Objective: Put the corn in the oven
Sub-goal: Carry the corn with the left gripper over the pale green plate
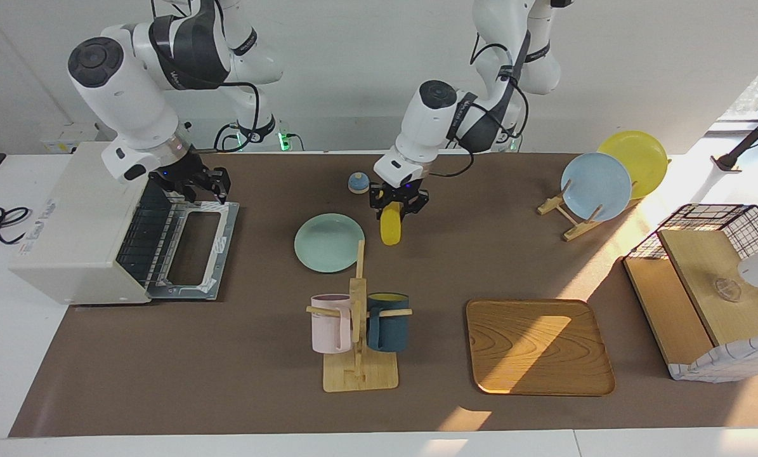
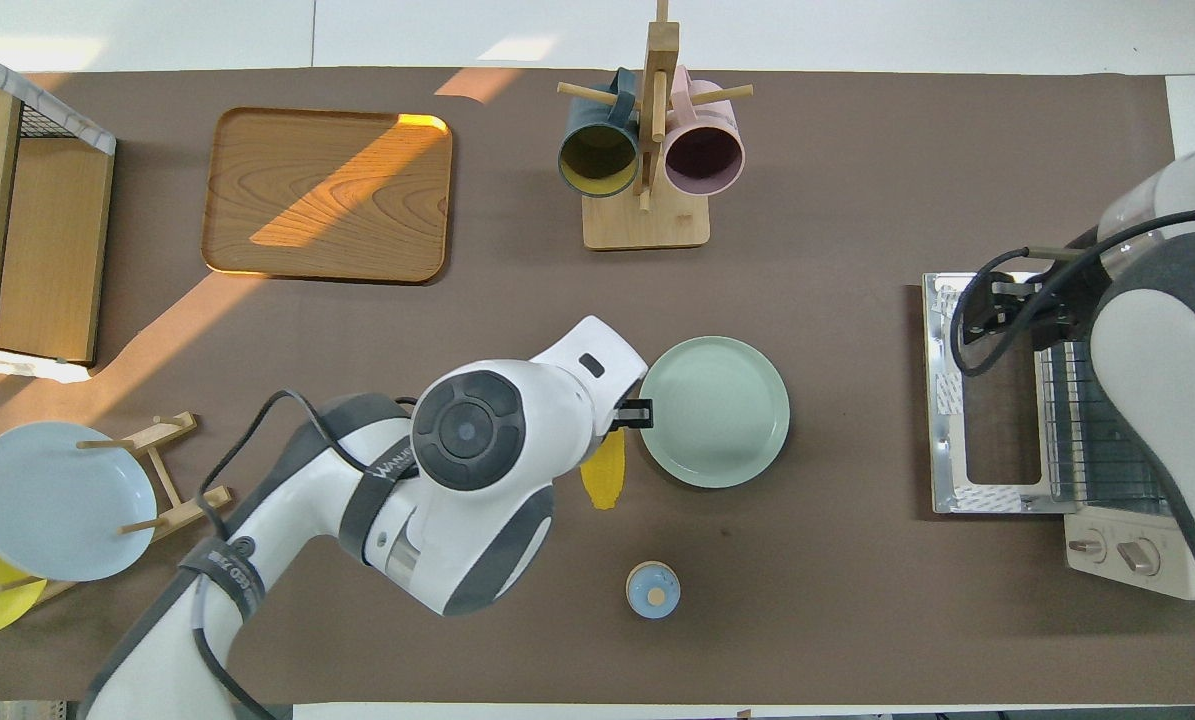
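Note:
The corn (image 1: 391,228) (image 2: 604,480) is a bright yellow cob hanging tip down, with my left gripper (image 1: 396,204) shut on its upper end. It is over the table between the green plate (image 1: 328,242) and the small blue bell (image 1: 358,183). In the overhead view the left wrist hides the grip. The off-white oven (image 1: 68,222) (image 2: 1117,540) stands at the right arm's end of the table. Its door (image 1: 223,235) (image 2: 942,400) is dropped open flat, and the wire rack shows inside. My right gripper (image 1: 188,184) (image 2: 997,310) hovers high over the open door, holding nothing.
A mug rack (image 1: 358,330) with a pink and a dark blue mug stands farther from the robots than the green plate. A bare wooden tray (image 1: 537,346), a plate stand (image 1: 594,184) with blue and yellow plates, and a wire-and-wood basket (image 1: 708,285) occupy the left arm's end.

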Tool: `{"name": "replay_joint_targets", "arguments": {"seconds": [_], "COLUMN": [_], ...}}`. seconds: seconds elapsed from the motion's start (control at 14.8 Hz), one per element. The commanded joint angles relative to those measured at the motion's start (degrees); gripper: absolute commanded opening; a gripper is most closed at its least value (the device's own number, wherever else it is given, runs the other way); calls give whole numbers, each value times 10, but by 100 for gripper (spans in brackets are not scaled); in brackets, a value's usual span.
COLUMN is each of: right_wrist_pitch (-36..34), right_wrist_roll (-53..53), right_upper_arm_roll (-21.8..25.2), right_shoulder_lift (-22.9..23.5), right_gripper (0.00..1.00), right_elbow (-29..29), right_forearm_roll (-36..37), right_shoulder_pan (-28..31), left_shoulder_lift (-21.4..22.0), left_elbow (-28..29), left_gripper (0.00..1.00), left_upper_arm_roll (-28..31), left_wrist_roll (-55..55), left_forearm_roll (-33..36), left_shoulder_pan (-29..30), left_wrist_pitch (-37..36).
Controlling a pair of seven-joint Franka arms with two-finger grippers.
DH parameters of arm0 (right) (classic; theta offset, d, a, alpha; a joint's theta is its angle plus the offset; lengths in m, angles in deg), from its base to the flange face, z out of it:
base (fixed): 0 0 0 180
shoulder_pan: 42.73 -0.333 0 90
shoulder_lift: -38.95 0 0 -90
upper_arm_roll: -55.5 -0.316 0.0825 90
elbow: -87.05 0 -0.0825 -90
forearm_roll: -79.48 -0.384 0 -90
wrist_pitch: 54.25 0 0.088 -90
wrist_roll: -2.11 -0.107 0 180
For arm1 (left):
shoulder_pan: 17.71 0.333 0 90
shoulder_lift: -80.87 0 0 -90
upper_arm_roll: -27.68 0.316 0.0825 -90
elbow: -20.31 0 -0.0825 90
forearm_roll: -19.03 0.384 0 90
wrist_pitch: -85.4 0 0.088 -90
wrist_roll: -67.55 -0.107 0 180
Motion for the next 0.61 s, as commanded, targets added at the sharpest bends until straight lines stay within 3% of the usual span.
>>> {"name": "replay_joint_targets", "arguments": {"seconds": [0.0, 0.2, 0.54], "right_wrist_pitch": [17, 32, 31], "right_wrist_roll": [-32, -44, -44], "right_upper_arm_roll": [-3, -3, -3], "right_shoulder_lift": [6, 6, 4], "right_gripper": [61, 62, 62], "right_elbow": [2, 15, 16], "right_forearm_roll": [-11, -11, -11], "right_shoulder_pan": [-22, -32, -32], "left_shoulder_lift": [-61, -147, -166], "left_elbow": [-33, -116, -114], "left_gripper": [0, 0, 0], "left_upper_arm_roll": [14, 16, 16], "left_wrist_roll": [47, 97, 107], "left_forearm_roll": [-5, 0, 9], "left_shoulder_pan": [-39, -71, -76], "left_wrist_pitch": [56, 65, 109]}}
